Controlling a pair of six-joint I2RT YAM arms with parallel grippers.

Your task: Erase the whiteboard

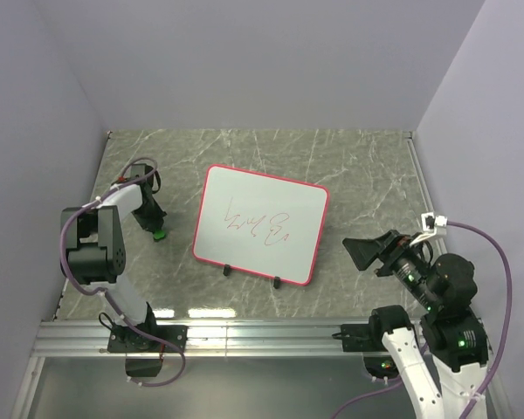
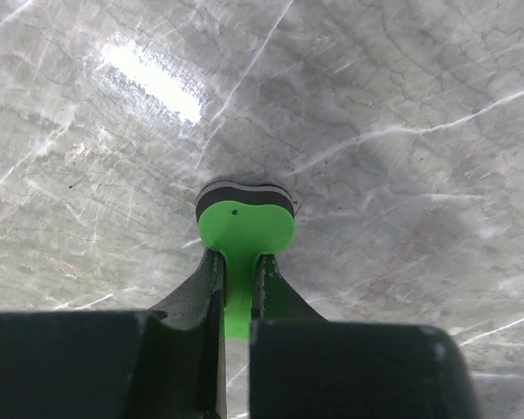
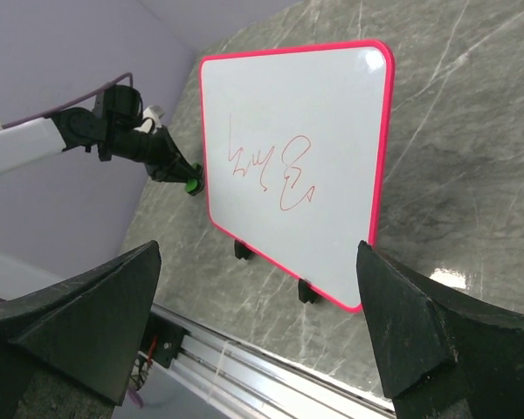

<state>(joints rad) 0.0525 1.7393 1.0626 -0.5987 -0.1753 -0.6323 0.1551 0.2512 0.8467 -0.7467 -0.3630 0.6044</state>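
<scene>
The whiteboard [image 1: 262,223] lies in the middle of the table, pink-red framed, with red scribbles at its centre; the right wrist view shows the whiteboard [image 3: 306,148] too. A small green eraser [image 2: 244,229] with a black felt base rests on the marble left of the board. My left gripper [image 2: 237,266] is shut on the green eraser, its fingers squeezing the green handle. From above the left gripper [image 1: 157,229] sits just left of the board. My right gripper [image 1: 368,253] hangs open to the right of the board, nothing between its fingers.
Purple walls close the table on the left, back and right. A metal rail [image 1: 262,336] runs along the near edge by the arm bases. The board stands on small black feet [image 3: 306,292] at its near side.
</scene>
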